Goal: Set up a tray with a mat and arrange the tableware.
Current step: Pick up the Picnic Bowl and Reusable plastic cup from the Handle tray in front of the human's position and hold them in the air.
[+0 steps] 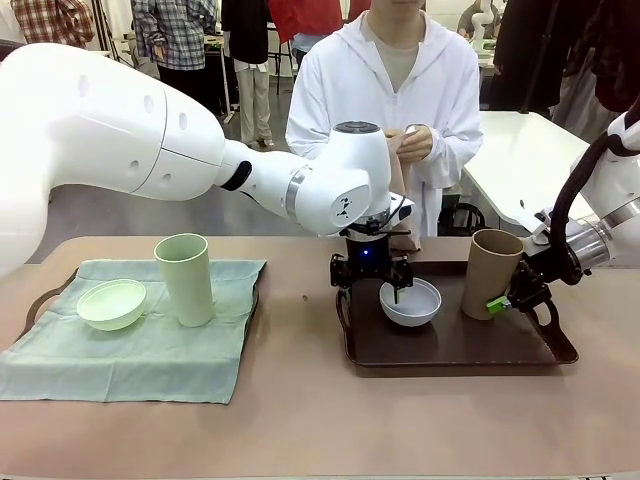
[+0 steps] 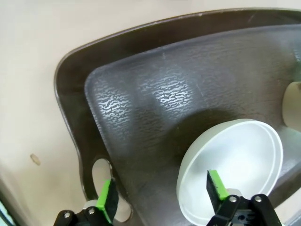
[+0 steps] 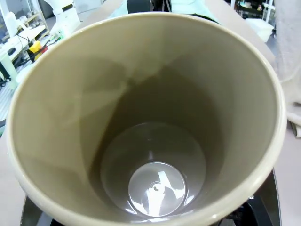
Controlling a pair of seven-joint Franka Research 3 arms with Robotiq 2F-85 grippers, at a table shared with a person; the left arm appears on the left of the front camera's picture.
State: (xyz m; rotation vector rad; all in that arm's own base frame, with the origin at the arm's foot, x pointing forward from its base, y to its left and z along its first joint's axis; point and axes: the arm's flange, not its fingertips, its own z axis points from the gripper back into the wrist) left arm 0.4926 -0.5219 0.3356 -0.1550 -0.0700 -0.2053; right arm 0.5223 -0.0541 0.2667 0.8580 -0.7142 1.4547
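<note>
**Front view.** The mat point(image 1: 150, 360) lies flat over a tray point(image 1: 300, 420) at the left of the frame, not in the other tray point(image 1: 460, 362), which sits at centre right. On the mat stand the green bowl point(image 1: 112, 303) and, just beside it, the upright green cup point(image 1: 185, 278). The right tray has no mat in it and holds the white bowl point(image 1: 410, 303) and the tan cup point(image 1: 490, 273). Judged from this, the set-up is well under way. The mat is already in the left tray, and the green bowl and cup are set out on it. The left tool point(image 1: 370, 290) hangs over the white bowl's left rim. The right tool point(image 1: 508, 300) is at the tan cup's lower right side, with a green pad against its wall. A person point(image 1: 385, 90) stands at the far edge, hands held clear of the table.

**Left wrist view.** The left tool point(image 2: 162, 195) is spread wide and grips nothing. One pad is inside the white bowl point(image 2: 235, 155), and the other is outside it, over the handle slot of the tray point(image 2: 155, 94). A sliver of the tan cup point(image 2: 294, 103) shows at the right edge.

**Right wrist view.** The tan cup point(image 3: 150, 141) is seen down its mouth and is empty. The right tool's fingers are hidden behind it, so I cannot tell whether it is clamped on the cup.
</note>
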